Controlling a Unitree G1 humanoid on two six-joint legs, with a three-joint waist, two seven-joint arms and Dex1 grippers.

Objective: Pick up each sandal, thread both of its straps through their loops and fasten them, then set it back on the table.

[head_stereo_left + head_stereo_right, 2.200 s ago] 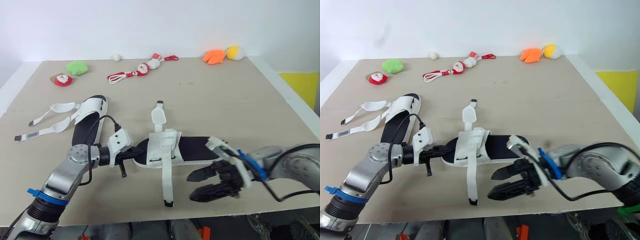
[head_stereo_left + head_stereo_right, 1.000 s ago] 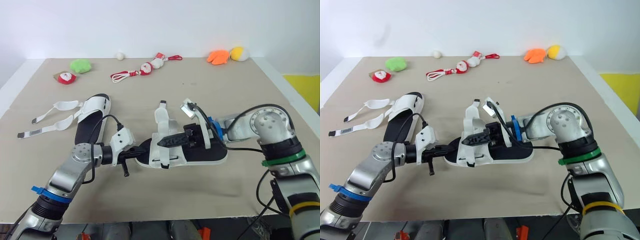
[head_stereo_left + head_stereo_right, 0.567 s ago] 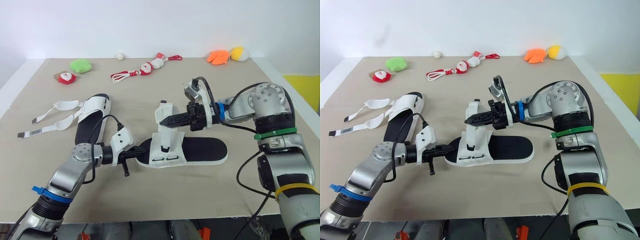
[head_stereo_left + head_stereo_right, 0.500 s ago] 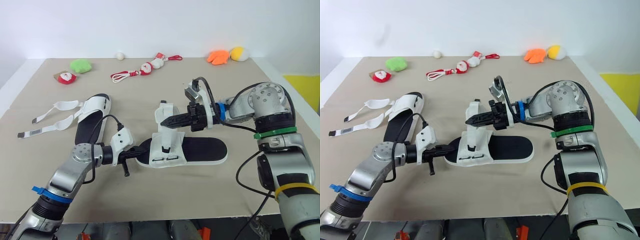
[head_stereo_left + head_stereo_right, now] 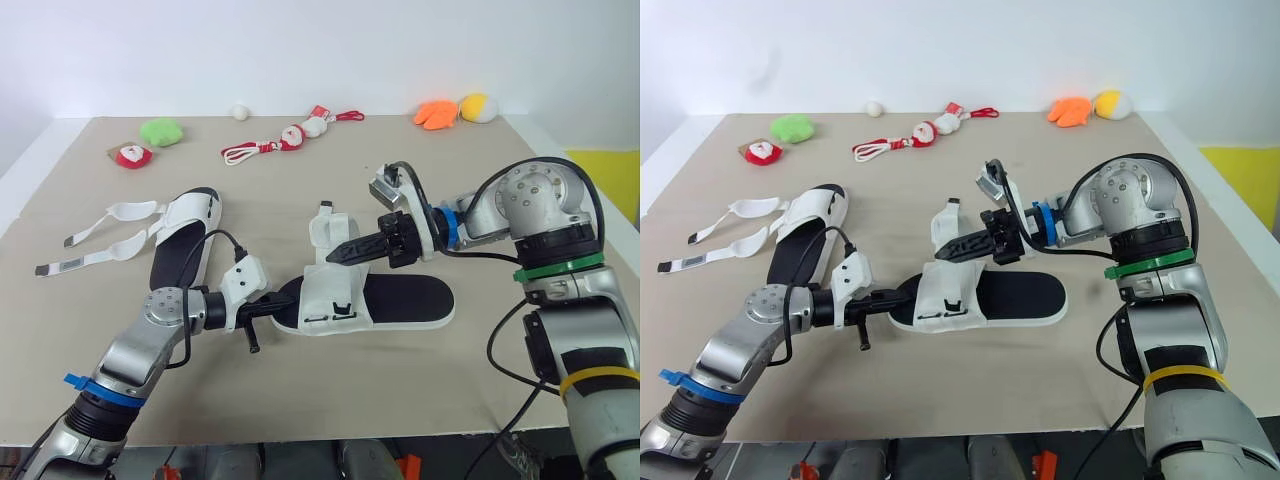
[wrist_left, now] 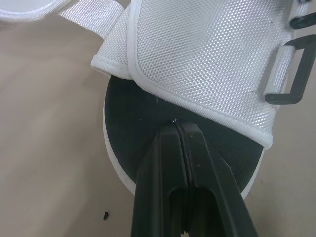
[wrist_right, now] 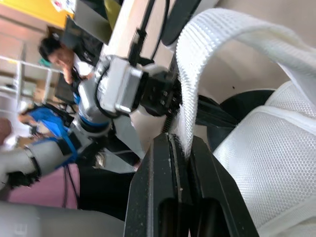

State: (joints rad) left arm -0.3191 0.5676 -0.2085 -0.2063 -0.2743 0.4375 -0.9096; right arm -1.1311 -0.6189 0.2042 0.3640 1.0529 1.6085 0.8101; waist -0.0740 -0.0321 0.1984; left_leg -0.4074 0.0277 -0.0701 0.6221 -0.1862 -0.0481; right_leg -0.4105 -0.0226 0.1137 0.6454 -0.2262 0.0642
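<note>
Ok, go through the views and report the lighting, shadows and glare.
Left eye view: soft, even light on the table, faint shadow under the middle sandal, no glare. Left wrist view: faint sheen on the black insole. Right wrist view: the strap is the brightest thing, weave still readable.

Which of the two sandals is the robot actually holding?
The middle sandal: left jaws press shut on its insole, right jaws pinch a strap. The other sandal lies untouched at the left, straps splayed.
</note>
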